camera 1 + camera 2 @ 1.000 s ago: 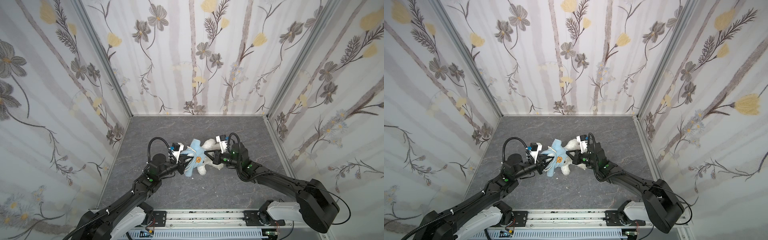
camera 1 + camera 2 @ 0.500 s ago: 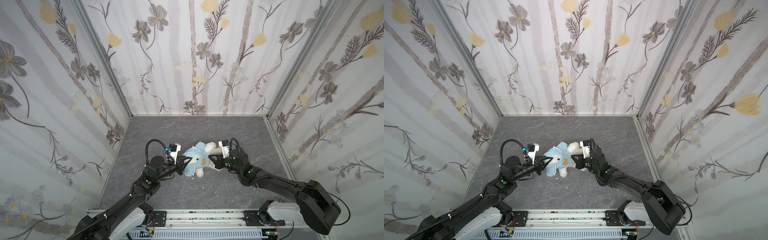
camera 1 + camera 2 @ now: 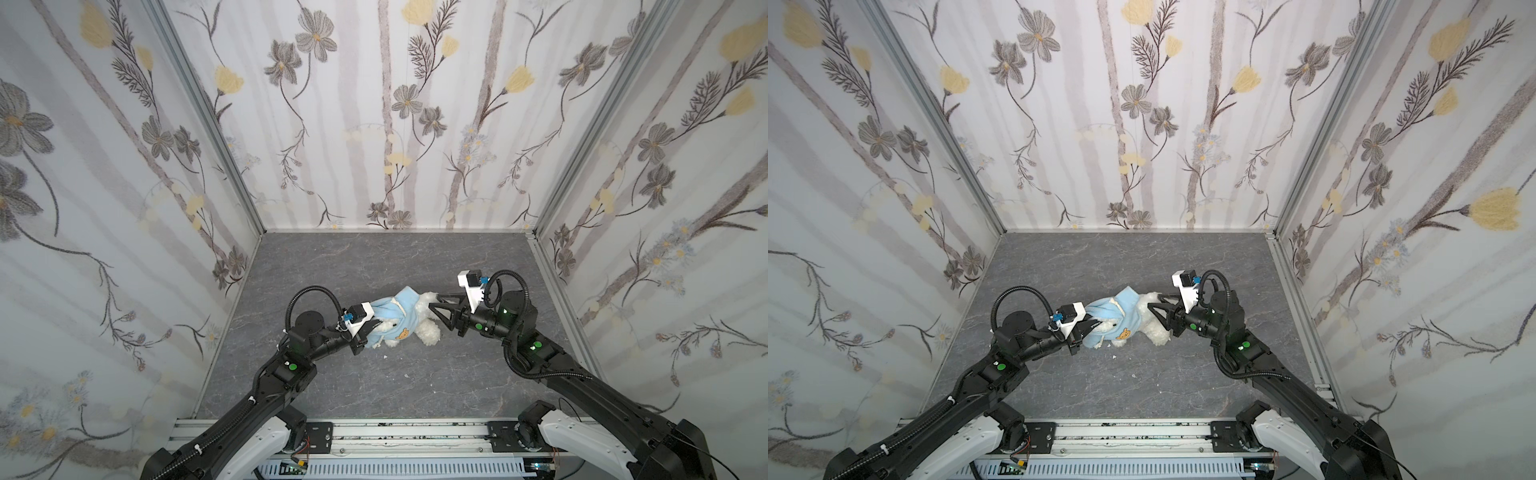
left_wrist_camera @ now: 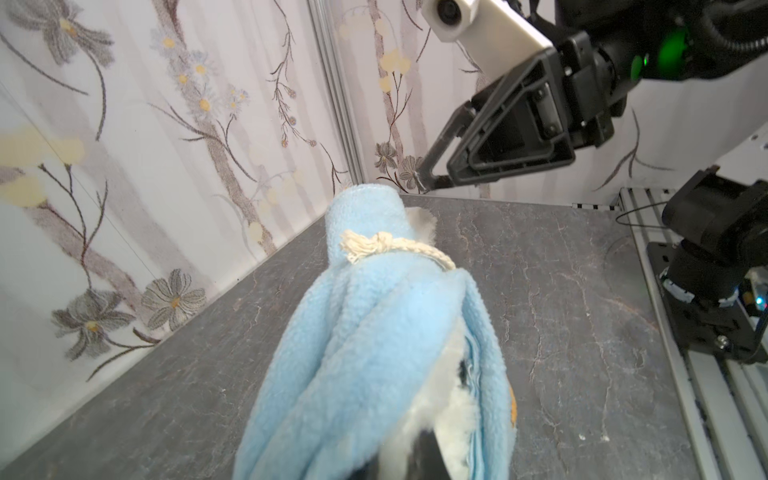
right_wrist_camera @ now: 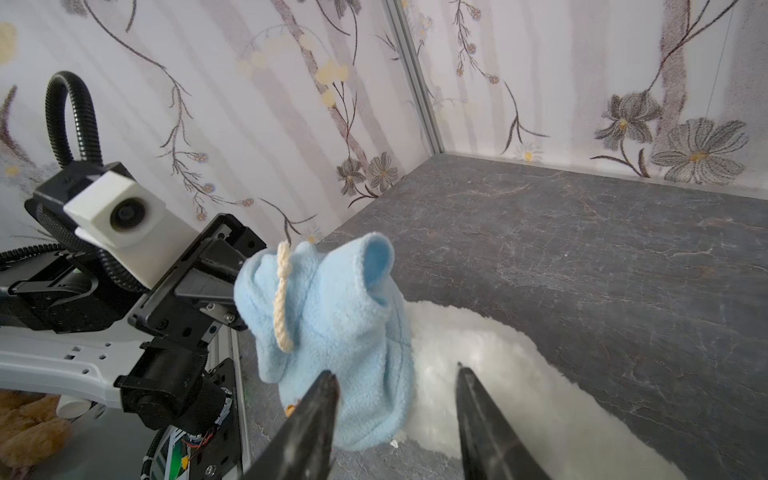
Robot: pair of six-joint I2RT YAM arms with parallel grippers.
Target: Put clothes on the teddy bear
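The teddy bear (image 3: 428, 331) (image 3: 1159, 334), white and fluffy, is held above the grey floor in both top views. A light-blue hoodie (image 3: 400, 311) (image 3: 1124, 312) with an orange bear patch covers its upper part, and its face shows in the hood opening. My left gripper (image 3: 368, 332) (image 3: 1086, 328) is shut on the hoodie (image 4: 374, 332), with white fur (image 4: 449, 399) beside the dark fingers. My right gripper (image 3: 434, 302) (image 3: 1154, 303) (image 5: 395, 370) is open just off the bear's (image 5: 478, 345) legs and holds nothing. The hoodie (image 5: 332, 311) has a cream drawstring.
Floral walls close the floor on three sides. A metal rail (image 3: 395, 436) runs along the front edge. Small white fluff bits (image 3: 384, 357) lie on the floor in front of the bear. A brown plush thing (image 5: 25, 432) sits off the floor's edge.
The right gripper has opened, let go of the bear and drawn back to the right. The bear and hoodie are still held up off the floor. The left gripper keeps its grip.
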